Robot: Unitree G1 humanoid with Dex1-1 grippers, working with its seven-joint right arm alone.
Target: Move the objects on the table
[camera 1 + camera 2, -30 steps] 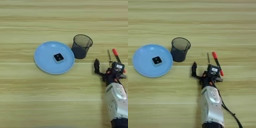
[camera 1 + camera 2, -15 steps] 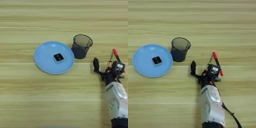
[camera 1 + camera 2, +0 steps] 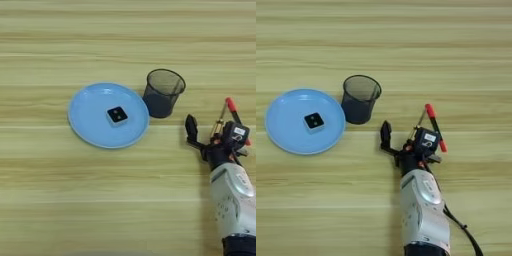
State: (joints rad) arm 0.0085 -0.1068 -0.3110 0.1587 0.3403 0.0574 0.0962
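A small black square block (image 3: pixel 116 115) with a white mark lies flat in the middle of a blue plate (image 3: pixel 85 117) on the left of the table (image 3: pixel 125 40). A slim screwdriver (image 3: pixel 434 126) with a brass-coloured handle end and thin shaft lies beside a red-and-black stick on the wood at the right. My right gripper (image 3: pixel 406 136) is low over its near end, open. One black finger (image 3: pixel 190 128) stands left of the shaft, and the other is mostly hidden under the wrist camera, a black box with a white label. The screwdriver's near end is hidden under the hand.
A black mesh cup (image 3: pixel 163 93) stands upright between the plate and the gripper, touching the plate's right rim. My silver forearm (image 3: pixel 423 210) comes up from the bottom edge, with a black cable trailing to its right.
The gripper has edged a hair further from me over the screwdriver, fingers still apart. Block, plate and cup have stayed put, but the screwdriver's tip has swung to the right.
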